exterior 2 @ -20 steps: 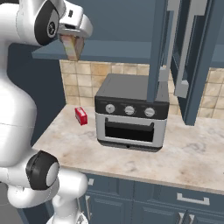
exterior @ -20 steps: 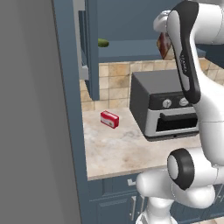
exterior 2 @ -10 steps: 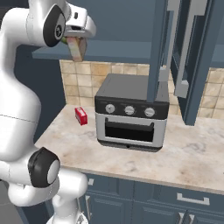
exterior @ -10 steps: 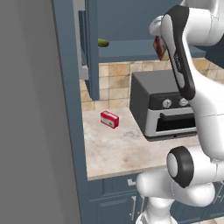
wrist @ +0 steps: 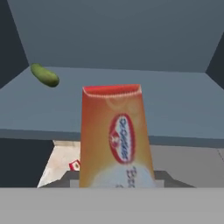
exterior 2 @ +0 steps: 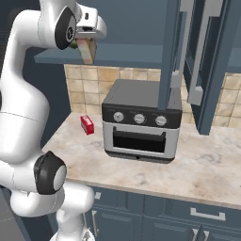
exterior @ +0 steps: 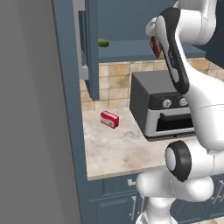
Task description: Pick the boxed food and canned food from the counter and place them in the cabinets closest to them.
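Over the last second the hand (exterior 2: 88, 43) has moved a little forward toward the open cabinet (exterior 2: 141, 55) and still grips the box (wrist: 114, 140), upright, just before the blue shelf (wrist: 175, 105). A green pickle (wrist: 44, 75) lies at 10 o'clock of the box. I judge placing comes next; the small red box (exterior: 110, 119) stays on the surface (exterior: 118, 148)
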Controlling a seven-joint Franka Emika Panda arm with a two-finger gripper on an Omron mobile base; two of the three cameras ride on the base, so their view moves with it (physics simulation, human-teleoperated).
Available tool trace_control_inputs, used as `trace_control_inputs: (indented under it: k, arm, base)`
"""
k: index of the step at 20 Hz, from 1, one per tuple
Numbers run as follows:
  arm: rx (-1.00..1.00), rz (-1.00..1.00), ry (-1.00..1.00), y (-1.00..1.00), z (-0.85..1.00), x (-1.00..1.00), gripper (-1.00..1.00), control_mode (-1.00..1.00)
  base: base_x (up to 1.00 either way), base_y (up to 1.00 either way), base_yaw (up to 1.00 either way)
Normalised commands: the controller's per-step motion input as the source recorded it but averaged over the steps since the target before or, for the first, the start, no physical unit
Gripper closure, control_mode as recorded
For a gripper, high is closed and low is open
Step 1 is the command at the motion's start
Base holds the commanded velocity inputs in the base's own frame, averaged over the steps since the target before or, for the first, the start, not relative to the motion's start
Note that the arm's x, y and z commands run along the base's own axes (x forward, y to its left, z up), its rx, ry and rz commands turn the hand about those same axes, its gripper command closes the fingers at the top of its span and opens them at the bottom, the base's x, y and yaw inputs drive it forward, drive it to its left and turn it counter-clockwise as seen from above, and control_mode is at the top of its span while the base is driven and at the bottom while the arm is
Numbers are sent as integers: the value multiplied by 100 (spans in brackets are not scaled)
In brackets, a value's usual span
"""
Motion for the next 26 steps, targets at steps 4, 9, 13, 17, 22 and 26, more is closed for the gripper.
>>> trace_control_inputs:
  k: [4, 9, 13, 17, 22, 26]
  arm:
    - [-3, 3, 0, -2, 0, 27, 100, -100]
    - [-3, 3, 0, -1, 0, 26, 100, -100]
    - [-3, 2, -1, 0, 0, 25, 100, -100]
    - [-2, 0, -2, 0, 0, 29, 100, -100]
    - [-2, 0, -1, 0, 0, 26, 100, -100]
    - [-1, -2, -3, -3, 0, 11, 100, -100]
  base:
    - [0, 0, 0]
    - [0, 0, 0]
    - [0, 0, 0]
    - [0, 0, 0]
    - [0, 0, 0]
    - [0, 0, 0]
